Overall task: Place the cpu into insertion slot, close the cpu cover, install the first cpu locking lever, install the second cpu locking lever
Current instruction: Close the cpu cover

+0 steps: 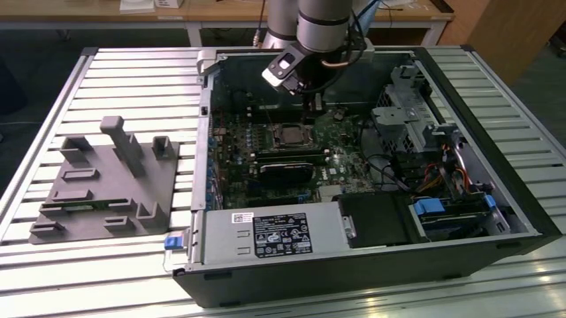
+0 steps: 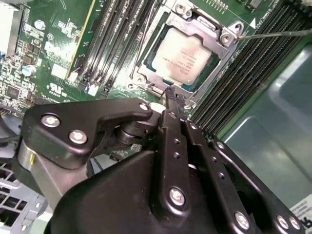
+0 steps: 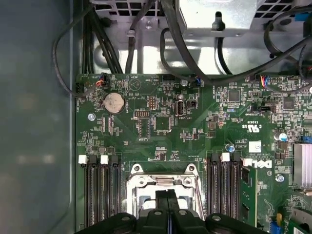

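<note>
The cpu (image 2: 183, 52) lies flat in the insertion slot (image 1: 287, 135), its pale metal face up. The silver cpu cover (image 2: 214, 30) lies down around it as a frame; in the first wrist view the cover (image 3: 141, 184) shows just past the fingertips. A thin metal locking lever (image 2: 275, 33) sticks out from one corner of the socket, raised off the board. My gripper (image 2: 174, 96) is shut with nothing between its fingers, its tips hovering at the socket's edge. In the exterior view the gripper (image 1: 311, 109) hangs just behind the socket.
Long black memory slots (image 2: 117, 44) flank the socket on both sides. Cables (image 3: 146, 44) and a drive cage (image 1: 402, 126) crowd the case's right end in the exterior view. A silver labelled box (image 1: 283, 235) sits at the case's near side. A grey fixture (image 1: 111, 182) stands on the table at the exterior view's left.
</note>
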Motion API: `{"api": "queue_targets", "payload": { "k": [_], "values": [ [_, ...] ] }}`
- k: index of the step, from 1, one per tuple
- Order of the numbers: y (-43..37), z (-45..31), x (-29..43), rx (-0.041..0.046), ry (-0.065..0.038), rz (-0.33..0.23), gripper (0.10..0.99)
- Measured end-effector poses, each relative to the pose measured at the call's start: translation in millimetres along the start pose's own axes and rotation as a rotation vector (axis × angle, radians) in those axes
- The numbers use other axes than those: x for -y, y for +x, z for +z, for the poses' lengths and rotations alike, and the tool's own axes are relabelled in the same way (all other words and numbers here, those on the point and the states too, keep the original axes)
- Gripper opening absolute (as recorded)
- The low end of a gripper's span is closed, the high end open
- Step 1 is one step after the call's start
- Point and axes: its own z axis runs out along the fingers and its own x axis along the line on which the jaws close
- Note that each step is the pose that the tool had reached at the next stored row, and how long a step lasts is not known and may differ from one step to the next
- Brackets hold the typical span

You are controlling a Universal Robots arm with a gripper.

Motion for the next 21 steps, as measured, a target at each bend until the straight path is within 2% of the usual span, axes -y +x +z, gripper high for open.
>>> {"api": "queue_targets", "payload": {
  "k": [6,8,13,21],
  "values": [
    [-0.1,1.1,10.4,-0.0011,-0.062,0.000,0.106],
    [-0.2,2.1,14.1,-0.0022,-0.077,0.000,0.106],
    [-0.4,3.6,25.7,-0.0021,-0.079,0.000,0.106],
    [-0.9,10.7,28.6,-0.0020,-0.077,0.000,0.106]
  ]
}}
